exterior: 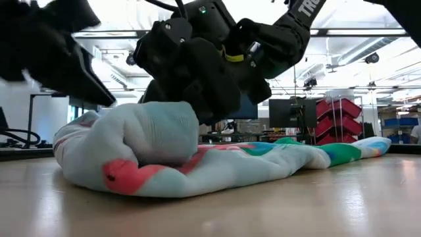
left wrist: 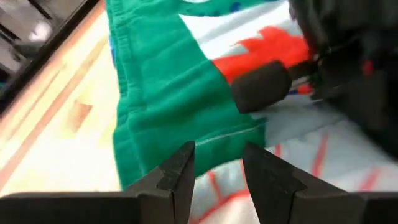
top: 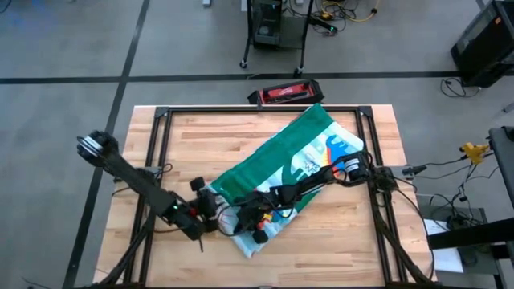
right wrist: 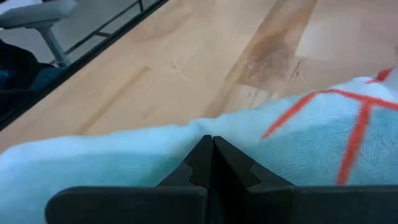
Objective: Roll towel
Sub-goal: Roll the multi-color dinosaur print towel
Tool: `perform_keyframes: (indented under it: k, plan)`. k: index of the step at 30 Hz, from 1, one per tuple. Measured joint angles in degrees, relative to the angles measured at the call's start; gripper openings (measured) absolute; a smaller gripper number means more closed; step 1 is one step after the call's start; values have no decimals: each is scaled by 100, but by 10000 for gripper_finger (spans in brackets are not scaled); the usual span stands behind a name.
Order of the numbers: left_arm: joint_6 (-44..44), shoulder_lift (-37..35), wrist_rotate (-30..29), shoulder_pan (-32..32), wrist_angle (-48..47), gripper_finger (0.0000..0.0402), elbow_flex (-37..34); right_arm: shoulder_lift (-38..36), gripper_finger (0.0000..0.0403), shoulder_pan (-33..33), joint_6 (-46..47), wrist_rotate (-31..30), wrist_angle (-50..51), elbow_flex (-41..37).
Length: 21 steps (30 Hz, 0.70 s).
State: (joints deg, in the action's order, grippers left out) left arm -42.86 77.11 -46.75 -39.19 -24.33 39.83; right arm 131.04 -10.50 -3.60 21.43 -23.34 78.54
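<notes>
The towel (top: 297,160) lies slantwise on the wooden table, from the far right toward the near middle. Its green back is folded over the pale dinosaur face. Its near end is bunched into a thick pale roll (exterior: 158,138). My left gripper (left wrist: 217,158) hovers open over the towel's green folded edge (left wrist: 168,93), with nothing between its fingers. In the high view it stands at the roll's left side (top: 210,205). My right gripper (right wrist: 209,140) reaches in from the right, shut, with its tips against the pale striped cloth (right wrist: 124,162) at the near end (top: 253,226). My right gripper meets the towel's bunched near end with its shut fingertips, on the pale striped face (right wrist: 205,127). It pinches nothing. The fingers come slanting down from the table's right side. The towel rests on the table, humped up ahead of the tips.
A red and black case (top: 285,92) lies just beyond the table's far edge. Black frame rails (top: 157,144) run along the left and right sides of the table. Bare wood shows to the near right (top: 337,241) and far left (top: 201,136) of the towel.
</notes>
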Motion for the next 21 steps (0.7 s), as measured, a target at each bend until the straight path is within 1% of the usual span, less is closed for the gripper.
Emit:
perform_keyframes:
  k: [2,5,6,8,11,13,17,20,21]
  plan:
    - [-558,-231,199,-231,-331,119,-4,2,0,0,-3,-5,12,0]
    - [-1358,-258,218,-650,-614,119,-9,-18,0,0,-91,-24,32,-3]
    - [-1576,-182,170,-763,-682,119,-9,-27,0,0,-130,-38,31,-7]
    - [-1887,45,-104,-899,-831,119,-22,-54,0,-2,-183,-52,51,-9]
    - [-2109,517,-512,-872,-915,119,-24,-105,0,-31,-234,-90,78,-17]
    - [-2286,809,-576,-743,-1024,119,-24,-171,0,-46,-246,-105,125,-22]
    - [-2579,1372,-399,-492,-1066,119,-24,-350,0,-59,-328,-92,177,-28]
    - [-2637,1682,-270,-390,-1009,119,-24,-552,0,-4,-687,-113,292,-31]
    - [-2683,1759,-276,-380,-987,119,-24,-623,0,44,-818,-226,305,-31]
